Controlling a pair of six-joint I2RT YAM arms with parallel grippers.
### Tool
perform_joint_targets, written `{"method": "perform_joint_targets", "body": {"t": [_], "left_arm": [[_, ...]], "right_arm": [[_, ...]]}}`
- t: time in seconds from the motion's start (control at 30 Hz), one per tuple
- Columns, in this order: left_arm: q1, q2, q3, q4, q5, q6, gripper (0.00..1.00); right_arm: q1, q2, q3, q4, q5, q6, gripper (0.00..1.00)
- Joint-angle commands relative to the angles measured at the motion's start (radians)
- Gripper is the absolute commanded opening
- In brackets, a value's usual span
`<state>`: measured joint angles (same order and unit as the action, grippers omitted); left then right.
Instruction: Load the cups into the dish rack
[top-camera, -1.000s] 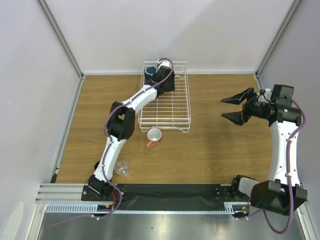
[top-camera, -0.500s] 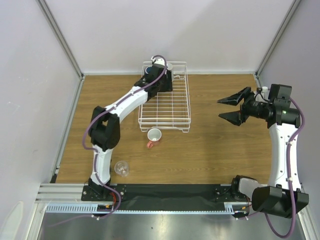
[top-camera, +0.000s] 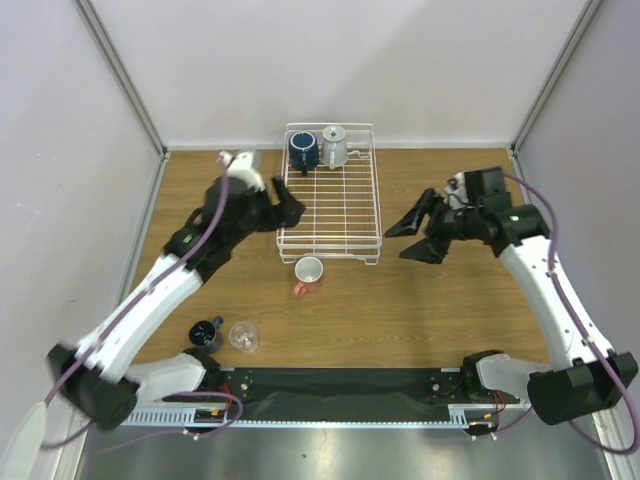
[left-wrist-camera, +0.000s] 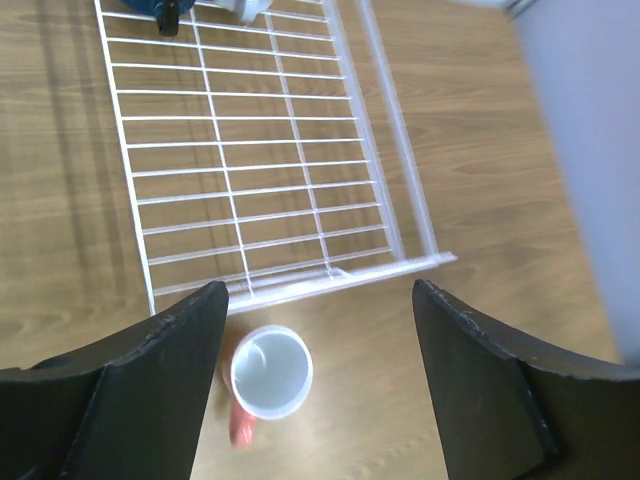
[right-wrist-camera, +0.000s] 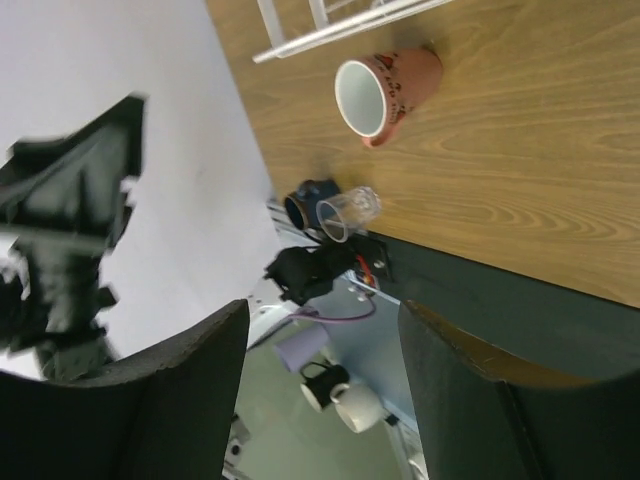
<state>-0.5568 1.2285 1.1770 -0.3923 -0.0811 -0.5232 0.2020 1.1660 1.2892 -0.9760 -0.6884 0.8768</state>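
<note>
The navy mug and grey mug sit at the rack's far end, seemingly touching. The pink cup lies on its side on the surface, just off the rack's near rail. The tumbler and blue cup stand well nearer, left of the rack. The left end effector and right end effector gape wide on either side of the rack.

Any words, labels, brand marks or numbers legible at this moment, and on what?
No text can be read in any view.
Salmon-pink cup: small dark marks on its side, too blurred to tell whether they are letters.
Navy mug, light grey mug, dish rack: no markings visible.
</note>
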Motion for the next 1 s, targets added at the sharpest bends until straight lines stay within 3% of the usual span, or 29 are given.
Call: {"method": "perform_joint_targets", "body": {"t": [0.0,0.2,0.37,0.63,0.97], "left_arm": [[0.011,-0.208,-0.102,-0.037,0.044,-0.061,0.81],[0.037,-0.394,-0.154,-0.121,0.073,-0.113,0.84],[0.044,-0.417,-0.120,-0.195,0.098,-0.103,0.85],[0.049,-0.494,-0.157,-0.215,0.100,-0.123,0.87],[0.054,-0.475,-0.108,-0.264,0.109,-0.095,0.88]], "right_arm": [[0.112,0.055,0.001,0.086,0.162,0.033,0.67],[0.332,0.210,0.021,0.164,0.324,0.097,0.65],[0.500,0.329,0.062,0.218,0.446,0.189,0.64],[0.568,0.559,0.157,0.160,0.561,0.194,0.62],[0.612,0.666,0.226,0.155,0.656,0.223,0.58]]}}
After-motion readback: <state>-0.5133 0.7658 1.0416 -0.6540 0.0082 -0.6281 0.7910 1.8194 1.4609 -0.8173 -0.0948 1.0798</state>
